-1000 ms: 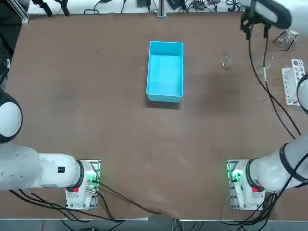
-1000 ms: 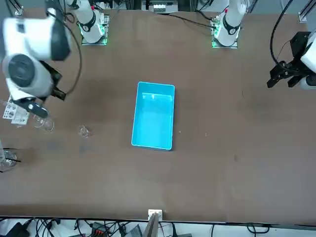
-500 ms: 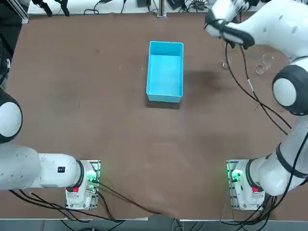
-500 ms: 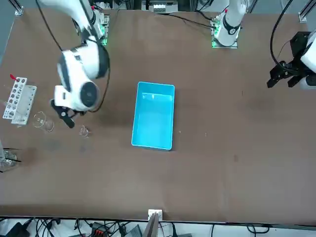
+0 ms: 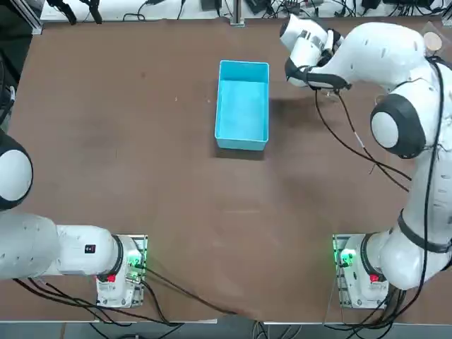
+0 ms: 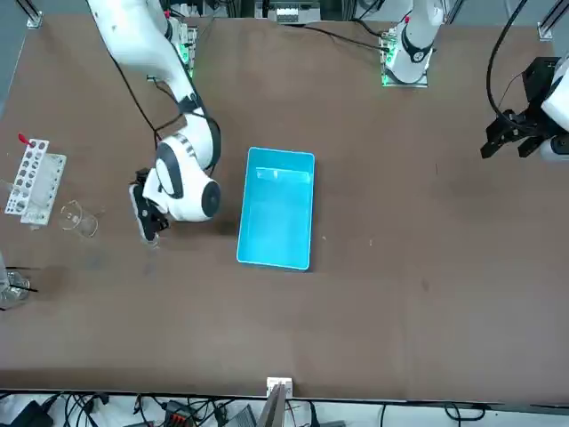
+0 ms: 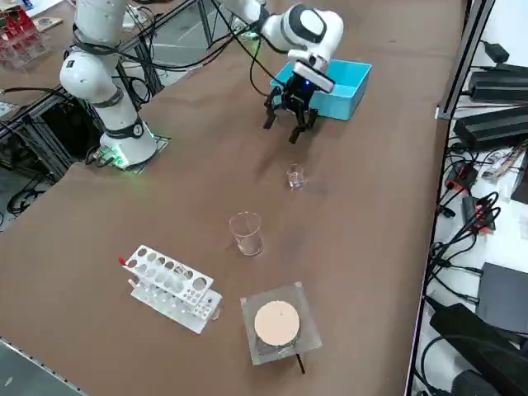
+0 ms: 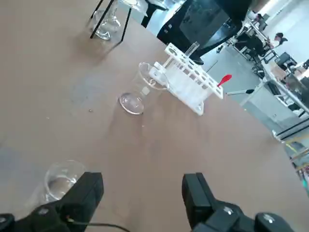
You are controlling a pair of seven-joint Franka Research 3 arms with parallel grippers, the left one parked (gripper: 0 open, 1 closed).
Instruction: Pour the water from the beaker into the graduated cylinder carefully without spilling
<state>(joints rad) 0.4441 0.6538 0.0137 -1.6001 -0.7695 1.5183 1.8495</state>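
The glossy blue plastic tray (image 7: 342, 87) rests on a smooth brown tabletop (image 7: 165, 214) beyond clear glass (image 7: 247, 233).

White rack (image 7: 175, 287): one. Near rack: glass vessel (image 7: 247, 234), one; stand (image 7: 281, 322), one. Farther from rack: small glass (image 7: 295, 176), one; blue bin (image 7: 343, 89), one.

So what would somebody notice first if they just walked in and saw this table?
Probably the bright blue tray, lying past the middle of the brown table. Next, the big white robot arm reaching out beside it, with its black claw open above the table. Then maybe the white test tube rack with a little red thing at one end.
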